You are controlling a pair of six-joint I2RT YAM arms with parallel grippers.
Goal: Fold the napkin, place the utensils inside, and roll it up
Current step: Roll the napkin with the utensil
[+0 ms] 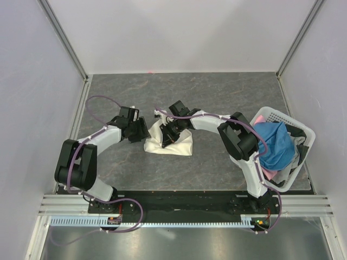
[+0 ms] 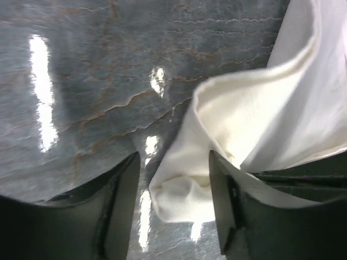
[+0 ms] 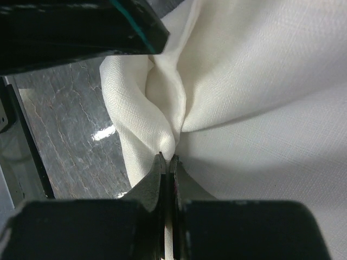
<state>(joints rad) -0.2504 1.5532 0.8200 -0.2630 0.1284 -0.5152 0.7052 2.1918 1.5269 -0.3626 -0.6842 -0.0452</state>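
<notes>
The cream-white napkin [image 1: 181,146] lies crumpled in a heap on the grey table, mid-scene. My right gripper [image 1: 169,135] reaches into the heap from above. In the right wrist view it [image 3: 167,158] is shut on a pinched ridge of the napkin [image 3: 244,81]. My left gripper [image 1: 145,131] sits at the heap's left edge. Its fingers [image 2: 122,206] stand apart, and a rounded fold of the napkin [image 2: 184,189] hangs between them without being squeezed. The utensils are out of view.
A white basket [image 1: 282,115] stands at the right edge of the table, holding a blue cloth [image 1: 274,146] and a bit of pink cloth [image 1: 261,117]. White walls close in the back and both sides. The other arm's dark body [image 3: 81,27] is to the left of the right gripper.
</notes>
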